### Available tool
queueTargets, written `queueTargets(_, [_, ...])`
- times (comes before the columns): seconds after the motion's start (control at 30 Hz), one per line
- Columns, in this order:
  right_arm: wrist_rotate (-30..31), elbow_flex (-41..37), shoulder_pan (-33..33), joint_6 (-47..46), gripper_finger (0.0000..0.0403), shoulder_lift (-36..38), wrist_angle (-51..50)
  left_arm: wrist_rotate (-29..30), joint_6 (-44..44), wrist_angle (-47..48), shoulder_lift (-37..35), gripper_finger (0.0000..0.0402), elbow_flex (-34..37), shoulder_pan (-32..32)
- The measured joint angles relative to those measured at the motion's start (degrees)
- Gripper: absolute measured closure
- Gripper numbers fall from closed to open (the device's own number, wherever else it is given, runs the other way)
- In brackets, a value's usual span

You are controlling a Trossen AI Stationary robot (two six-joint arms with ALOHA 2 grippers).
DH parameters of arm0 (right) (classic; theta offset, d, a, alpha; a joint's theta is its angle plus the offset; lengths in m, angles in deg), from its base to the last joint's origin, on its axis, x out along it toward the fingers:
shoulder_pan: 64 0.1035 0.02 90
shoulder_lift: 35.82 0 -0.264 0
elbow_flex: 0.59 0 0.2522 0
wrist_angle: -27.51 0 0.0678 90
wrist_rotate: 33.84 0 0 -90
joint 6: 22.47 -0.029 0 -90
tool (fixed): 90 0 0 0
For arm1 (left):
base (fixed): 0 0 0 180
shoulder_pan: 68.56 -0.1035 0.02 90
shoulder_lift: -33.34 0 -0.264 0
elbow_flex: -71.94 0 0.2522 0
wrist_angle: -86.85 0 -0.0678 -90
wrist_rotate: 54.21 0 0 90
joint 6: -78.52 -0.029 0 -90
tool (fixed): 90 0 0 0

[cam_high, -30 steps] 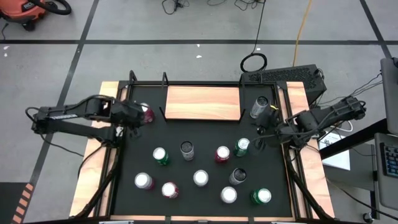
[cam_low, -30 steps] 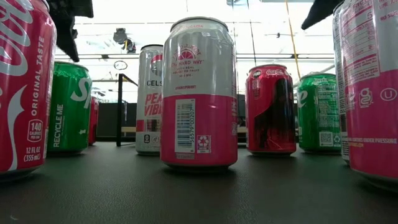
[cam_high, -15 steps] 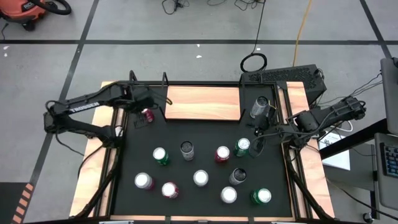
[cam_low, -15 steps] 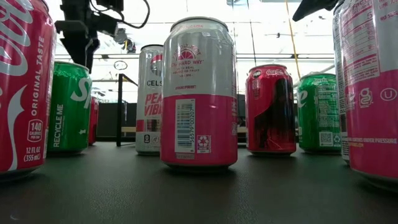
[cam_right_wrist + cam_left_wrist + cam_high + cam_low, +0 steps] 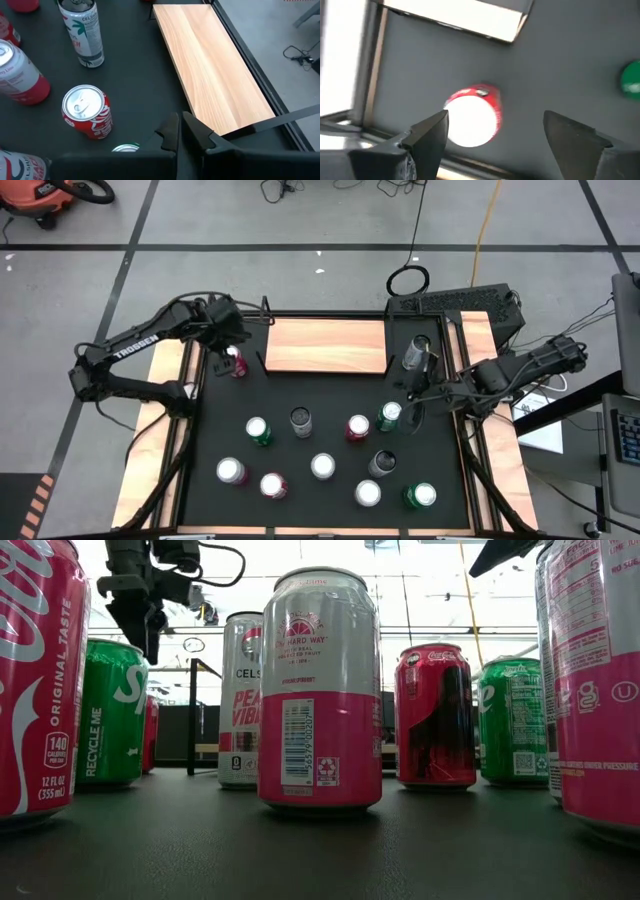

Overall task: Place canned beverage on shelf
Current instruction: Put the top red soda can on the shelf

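Observation:
The shelf [image 5: 327, 346] is a light wooden board lying flat at the far side of the black mat, with nothing on it; it also shows in the right wrist view [image 5: 215, 65]. A red can [image 5: 237, 364] stands upright on the mat just left of the shelf. My left gripper [image 5: 227, 343] hangs open above it, pointing down. In the left wrist view the can's top [image 5: 470, 120] shows below the gap, nearer one finger, and my left gripper [image 5: 495, 115] touches nothing. My right gripper [image 5: 413, 388] is shut and holds nothing, above the mat right of the shelf.
Several more cans stand on the mat [image 5: 300, 390]: a silver one [image 5: 418, 352] right of the shelf, a green one [image 5: 390, 416] by my right gripper, others in the near half, such as a pink-and-white can [image 5: 320, 690]. Narrow wooden strips [image 5: 150, 440] edge the mat.
My left gripper has swung from beside the red can toward the table's far edge and has turned about; it now hangs over the can. The red can stands where it was. My right gripper has kept its place.

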Motion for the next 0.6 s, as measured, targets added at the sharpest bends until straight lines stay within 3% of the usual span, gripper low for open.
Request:
queueTargets(0.17, [0.00, -0.02, 0.00, 0.42, 0.0403, -1.31, 0.17, 5.74, -0.13, 0.31, 0.00, 0.0088, 0.00, 0.04])
queueTargets(0.6, [0.04, -0.02, 0.56, -0.49, 0.0403, -3.14, 0.24, 0.15, -4.01, -1.18, 0.17, 0.0088, 4.16, -4.80])
